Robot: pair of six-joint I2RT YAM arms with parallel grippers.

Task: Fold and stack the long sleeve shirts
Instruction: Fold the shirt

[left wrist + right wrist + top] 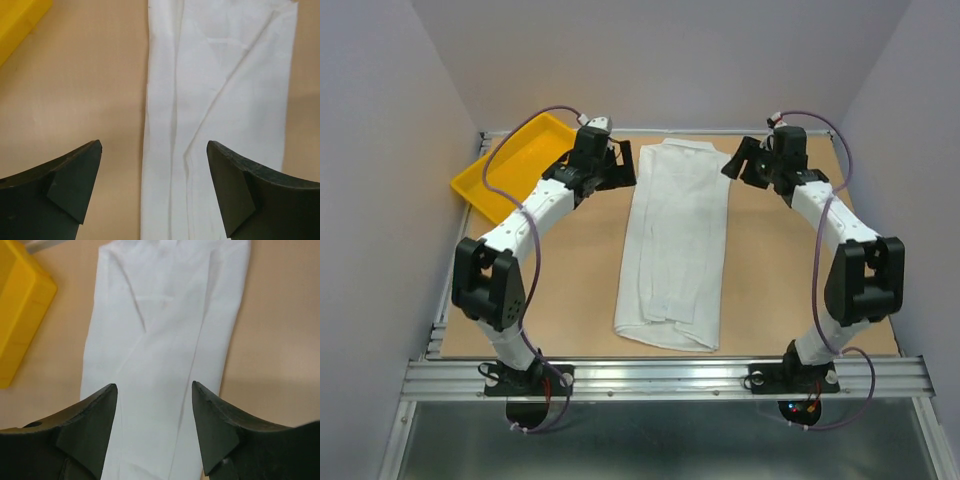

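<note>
Shirt (675, 245) lies lengthwise on the table (770, 300), collar (685, 148) at 12 o'clock. Left gripper (623, 165) and right gripper (738, 162) flank it — jaws apart, empty. Advise pinching both corners evenly, folding toward 6 o'clock.

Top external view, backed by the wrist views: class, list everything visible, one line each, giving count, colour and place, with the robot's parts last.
shirt: one, white, folded into a long strip, middle of the table
tray: one, yellow, far left corner
table: one, tan, under everything
left arm: one, white and black, left of the shirt
right arm: one, white and black, right of the shirt
left gripper: one, black, open, over the shirt's tray-side edge
right gripper: one, black, open, over the shirt
</note>
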